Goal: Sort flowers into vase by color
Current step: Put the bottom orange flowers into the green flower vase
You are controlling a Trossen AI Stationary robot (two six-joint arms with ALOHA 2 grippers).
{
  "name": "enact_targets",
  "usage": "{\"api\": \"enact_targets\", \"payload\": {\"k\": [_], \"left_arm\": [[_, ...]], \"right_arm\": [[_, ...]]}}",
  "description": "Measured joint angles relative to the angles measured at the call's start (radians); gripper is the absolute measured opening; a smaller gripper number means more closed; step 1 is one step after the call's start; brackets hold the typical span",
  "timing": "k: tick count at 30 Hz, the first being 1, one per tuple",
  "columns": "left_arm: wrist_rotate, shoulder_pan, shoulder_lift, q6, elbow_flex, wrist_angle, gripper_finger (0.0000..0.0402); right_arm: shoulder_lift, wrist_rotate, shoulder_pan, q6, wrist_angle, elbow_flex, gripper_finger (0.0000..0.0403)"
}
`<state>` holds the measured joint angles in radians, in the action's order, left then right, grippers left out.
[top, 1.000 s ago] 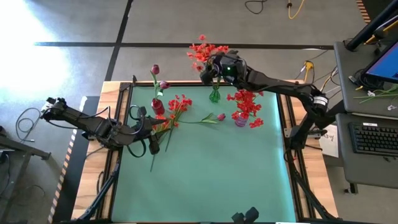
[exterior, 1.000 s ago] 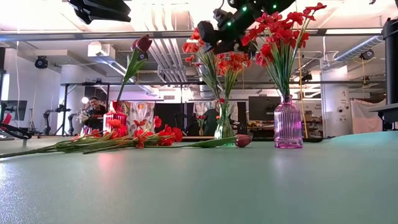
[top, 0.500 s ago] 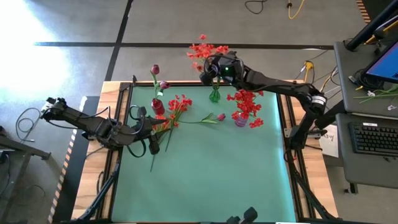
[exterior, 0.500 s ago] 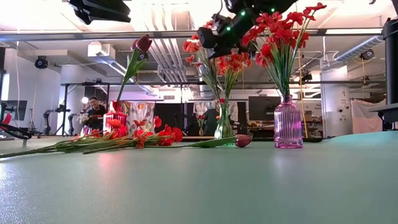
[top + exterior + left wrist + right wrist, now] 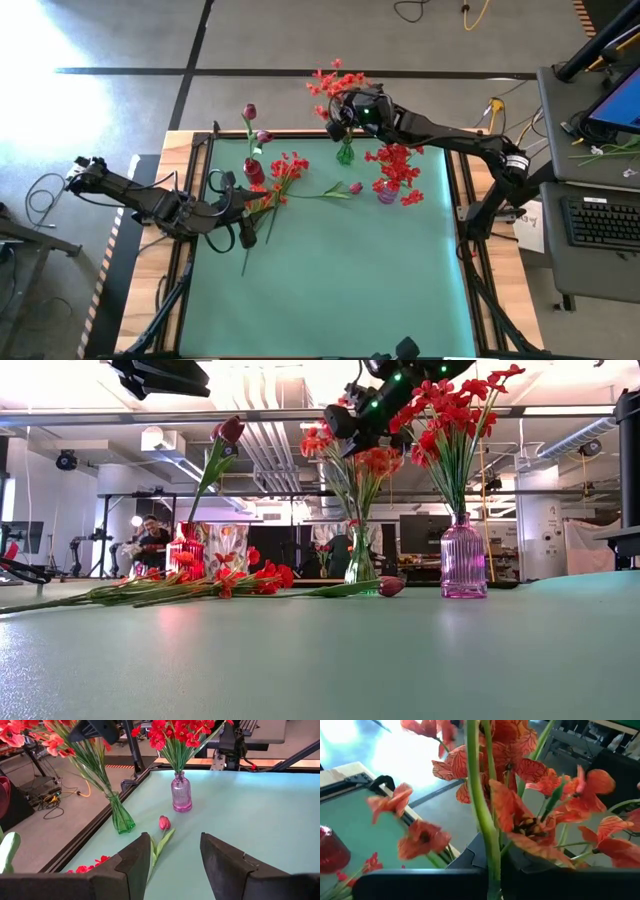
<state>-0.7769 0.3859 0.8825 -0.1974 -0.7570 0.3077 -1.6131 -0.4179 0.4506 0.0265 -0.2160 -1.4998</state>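
Note:
A spray of orange-red flowers (image 5: pixel 335 80) stands in the green vase (image 5: pixel 345 154) at the table's far edge. My right gripper (image 5: pixel 340 110) is shut on its stalks just below the blossoms. Bright red flowers (image 5: pixel 395 165) fill the purple vase (image 5: pixel 387 193). Dark magenta buds (image 5: pixel 249 112) rise from the red vase (image 5: pixel 254 172). Loose red flowers (image 5: pixel 285 170) and one magenta bud (image 5: pixel 355 187) lie flat on the green mat. My left gripper (image 5: pixel 245 222) hangs open over the mat's left side, holding nothing. My right gripper pinches a thin green stalk (image 5: pixel 487 852) of the orange-red spray between its two fingers, just under the blossoms and well above the vase. The fingers come nearly level from the table's right and lie across the stalk. The stalk stands upright, its lower end in the green vase (image 5: pixel 360 565).
The three vases stand in a row along the mat's far part, the purple vase (image 5: pixel 463 555) close to the right of the green one. The loose stems (image 5: pixel 200 588) stretch from the red vase (image 5: pixel 187 550) toward the mat's middle. The mat's near half (image 5: pixel 330 290) is bare.
My right gripper has shut on the stalks of the orange-red spray and tipped a little. The blossoms have swung slightly toward the table's right, while the vase has stayed in place.

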Motion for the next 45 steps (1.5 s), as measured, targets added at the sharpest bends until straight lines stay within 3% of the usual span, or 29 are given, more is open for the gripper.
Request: {"api": "enact_targets", "payload": {"k": [20,37,45], "left_arm": [[0.0,0.0,0.0,-0.019,0.0,0.015,0.0159],[0.0,0.0,0.0,-0.135,0.0,0.103,0.0159],[0.0,0.0,0.003,-0.154,0.0,0.102,0.0159]], "right_arm": [[0.009,-0.027,-0.019,0.091,-0.045,0.034,0.002],[0.018,-0.056,-0.019,0.132,-0.131,0.034,0.0166],[0.033,-0.054,-0.025,0.134,-0.148,0.034,0.0206]]}}
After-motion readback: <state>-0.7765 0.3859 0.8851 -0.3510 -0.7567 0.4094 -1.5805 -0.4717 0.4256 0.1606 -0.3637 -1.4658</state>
